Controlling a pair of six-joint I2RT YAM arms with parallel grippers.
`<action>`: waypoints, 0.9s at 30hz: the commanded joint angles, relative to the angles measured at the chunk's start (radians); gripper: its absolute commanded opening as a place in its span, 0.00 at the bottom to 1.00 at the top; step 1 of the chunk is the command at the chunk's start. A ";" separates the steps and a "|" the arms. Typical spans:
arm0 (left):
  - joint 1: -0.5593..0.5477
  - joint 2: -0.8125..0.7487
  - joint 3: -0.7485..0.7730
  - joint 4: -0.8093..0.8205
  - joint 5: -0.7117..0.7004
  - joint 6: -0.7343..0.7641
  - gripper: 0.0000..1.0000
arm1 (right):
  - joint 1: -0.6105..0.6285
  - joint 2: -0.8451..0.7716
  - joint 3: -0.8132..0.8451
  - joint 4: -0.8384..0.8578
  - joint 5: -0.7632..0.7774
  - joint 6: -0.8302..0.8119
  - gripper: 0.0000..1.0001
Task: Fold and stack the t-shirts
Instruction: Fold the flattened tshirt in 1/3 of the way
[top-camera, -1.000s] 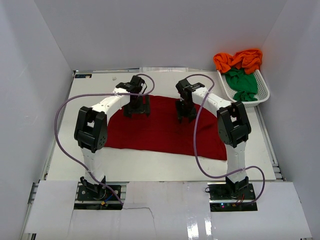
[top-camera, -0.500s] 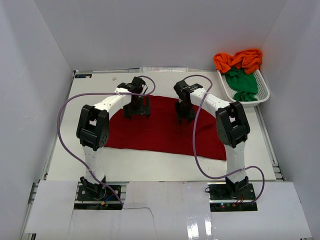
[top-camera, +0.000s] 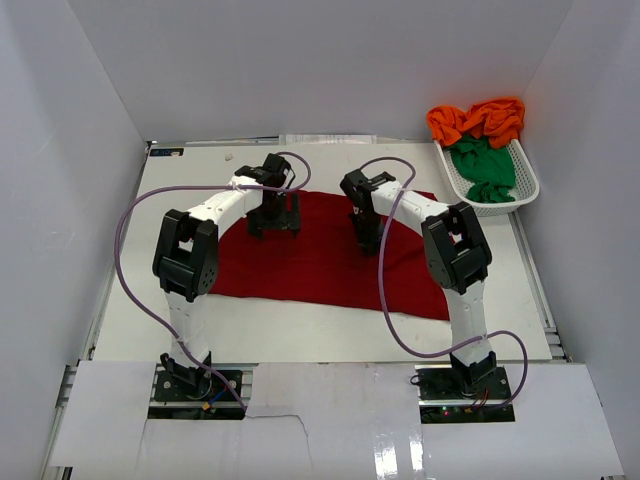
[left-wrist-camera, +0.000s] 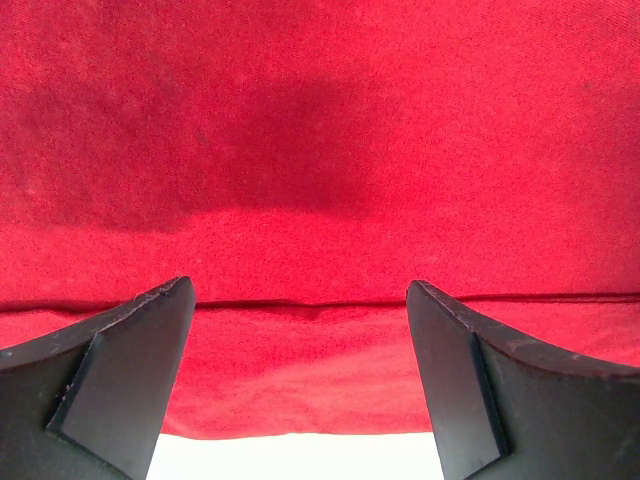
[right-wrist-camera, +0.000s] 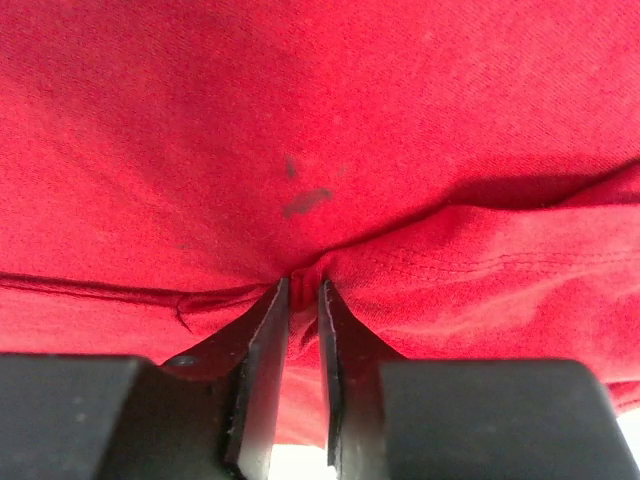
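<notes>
The dark red t-shirt (top-camera: 320, 260) lies spread on the white table. My left gripper (top-camera: 274, 222) hangs open over the shirt's far left part; in the left wrist view its fingers (left-wrist-camera: 120, 380) straddle a hem fold of the red shirt (left-wrist-camera: 320, 150) without gripping it. My right gripper (top-camera: 366, 236) is shut on a pinched ridge of the red shirt (right-wrist-camera: 400, 120) near its far edge, the cloth puckered between the fingertips (right-wrist-camera: 268, 330). Orange shirts (top-camera: 480, 118) and a green shirt (top-camera: 483, 165) sit at the back right.
A white lattice basket (top-camera: 520, 192) at the back right holds the green shirt, with the orange ones bunched over its far rim. White walls enclose the table on three sides. Purple cables loop from both arms.
My right gripper has shifted a little down and toward the front over the shirt. The left gripper has stayed almost in place.
</notes>
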 joint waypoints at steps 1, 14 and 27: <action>-0.005 -0.029 -0.005 0.010 -0.007 0.007 0.98 | 0.006 -0.053 -0.011 -0.016 0.052 0.006 0.20; -0.005 -0.044 -0.048 0.029 -0.005 0.012 0.98 | 0.015 -0.418 -0.564 0.537 0.005 0.239 0.08; -0.005 -0.060 -0.077 0.040 -0.007 0.016 0.98 | 0.014 -0.378 -0.594 0.855 0.132 0.269 0.08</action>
